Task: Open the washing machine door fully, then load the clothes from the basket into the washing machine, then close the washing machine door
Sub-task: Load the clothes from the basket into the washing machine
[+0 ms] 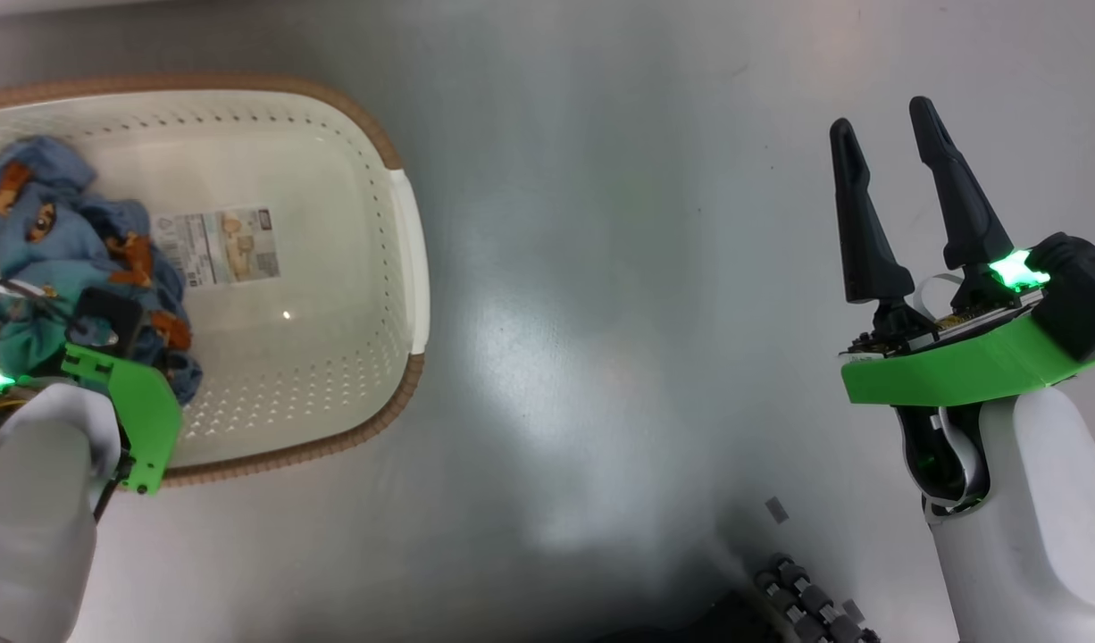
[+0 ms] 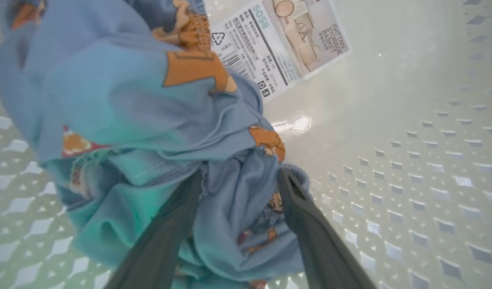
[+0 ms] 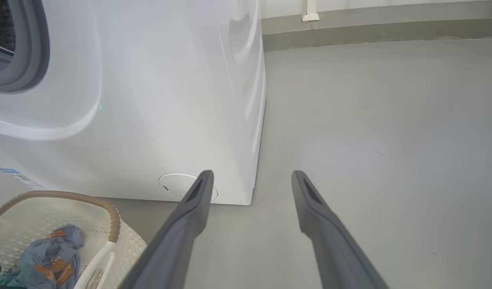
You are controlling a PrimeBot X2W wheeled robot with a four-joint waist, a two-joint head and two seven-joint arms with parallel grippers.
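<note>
The clothes (image 1: 74,259), light-blue fabric printed with orange-brown figures, are lying bunched against the nine o'clock side of the basket (image 1: 369,170). A paper label (image 1: 217,246) is showing on the bare floor of the basket just toward three o'clock from the heap.

The left gripper (image 2: 241,176) is reaching down into the pile. In the left wrist view its two dark fingers are closing on a gathered fold of the blue cloth, which is bulging between and around them. The fabric is resting on the perforated bottom, so no lift is showing.

In the head view the basket is sitting on the grey floor (image 1: 601,268) at about ten o'clock. The right gripper (image 1: 882,114) is hovering well apart at three o'clock, its fingers spread wide and gripping nothing.

In the right wrist view the washing machine (image 3: 149,100) is standing at ten o'clock, with the basket just in front of it at seven o'clock. Its grey-blue gasket (image 3: 33,48) is showing at the upper edge, and a round white cap (image 3: 173,184) is sitting low near the corner.
</note>
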